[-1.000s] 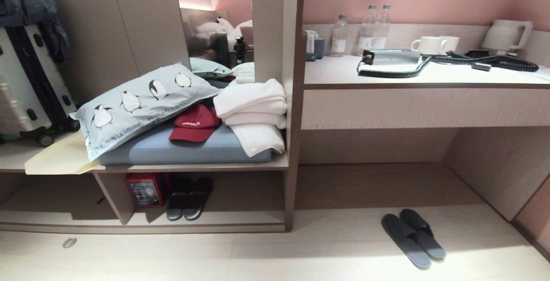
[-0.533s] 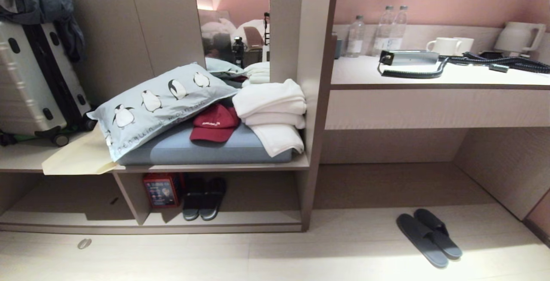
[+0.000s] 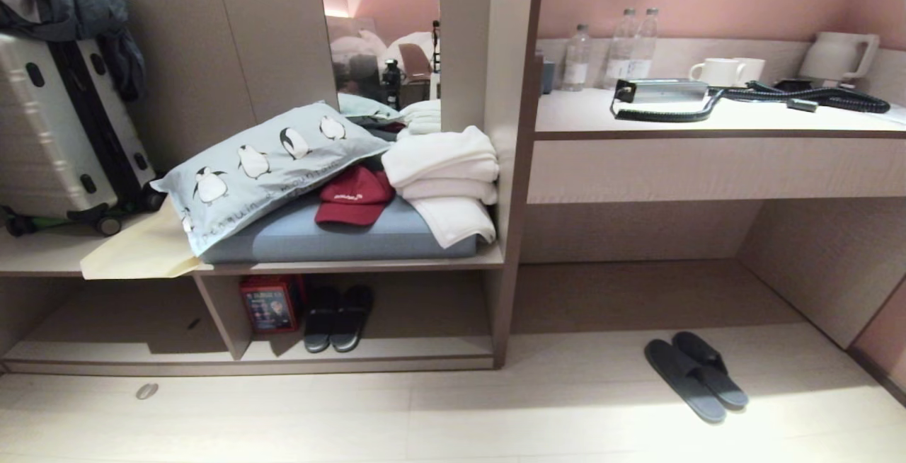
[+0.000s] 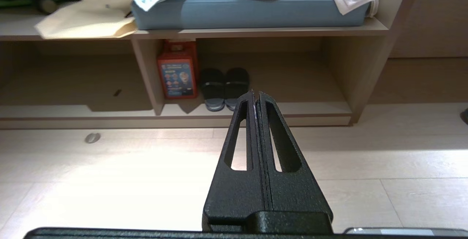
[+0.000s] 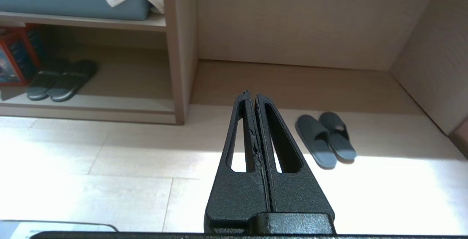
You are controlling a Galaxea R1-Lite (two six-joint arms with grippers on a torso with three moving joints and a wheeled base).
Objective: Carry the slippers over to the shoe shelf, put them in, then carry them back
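Note:
The slippers [image 3: 697, 376], a grey-blue pair, lie side by side on the pale floor in front of the desk recess, also seen in the right wrist view [image 5: 325, 140]. The shoe shelf [image 3: 425, 346] is the low open cubby under the bench, left of the slippers [image 4: 310, 108]. Neither arm shows in the head view. My left gripper [image 4: 255, 93] is shut and empty above the floor, pointing toward the shelf. My right gripper [image 5: 252, 93] is shut and empty too, with the slippers on the floor beyond and beside it.
A darker pair of slippers [image 3: 338, 318] and a red box [image 3: 269, 304] sit in the shelf's left part. Above, the bench holds a penguin pillow [image 3: 269, 166], red cap [image 3: 354, 197] and white towels [image 3: 446, 180]. A suitcase [image 3: 64, 130] stands far left. The desk [image 3: 708, 123] carries bottles, cups and cables.
The whole head view has shifted, first rightward, then slightly left and up, so the camera moved. The slippers and shelf contents lie as before.

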